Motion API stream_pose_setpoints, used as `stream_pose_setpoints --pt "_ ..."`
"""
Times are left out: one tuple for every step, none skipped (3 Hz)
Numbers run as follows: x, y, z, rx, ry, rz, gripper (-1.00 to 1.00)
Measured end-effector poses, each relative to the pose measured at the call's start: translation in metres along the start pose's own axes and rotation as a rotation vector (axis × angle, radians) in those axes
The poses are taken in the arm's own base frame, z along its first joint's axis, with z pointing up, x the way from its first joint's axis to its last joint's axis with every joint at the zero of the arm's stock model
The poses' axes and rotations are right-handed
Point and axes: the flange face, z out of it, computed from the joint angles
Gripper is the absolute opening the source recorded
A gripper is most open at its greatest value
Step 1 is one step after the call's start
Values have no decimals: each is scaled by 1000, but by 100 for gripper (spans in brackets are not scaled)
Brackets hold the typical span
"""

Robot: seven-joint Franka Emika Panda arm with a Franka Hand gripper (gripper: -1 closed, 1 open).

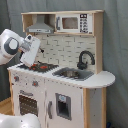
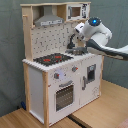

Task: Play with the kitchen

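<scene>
Grey curtain backs the kitchen (image 1: 60,75); pincer (image 1: 29,64) hovers in front of the kitchen, grip state unclear.

First exterior view: faces the pale wood and white-panelled toy kitchen (image 1: 60,75) from its front-right, close. Second exterior view: front-left, farther back. Both 2 views share its black-red hob (image 1: 36,66) (image 2: 52,58).

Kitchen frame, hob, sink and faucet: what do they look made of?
The kitchen frame looks like pale matt wood with white painted panels. The hob looks black, glossy, red-ringed, likely printed. The sink looks like grey metal or plastic. The faucet is black, probably plastic.
</scene>
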Motion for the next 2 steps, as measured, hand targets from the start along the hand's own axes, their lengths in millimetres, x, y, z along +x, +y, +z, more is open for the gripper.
stream_pose_setpoints --pt "-8 22 31 112 -27 85 100" --pt "-18 40 59 223 -61 154 100"
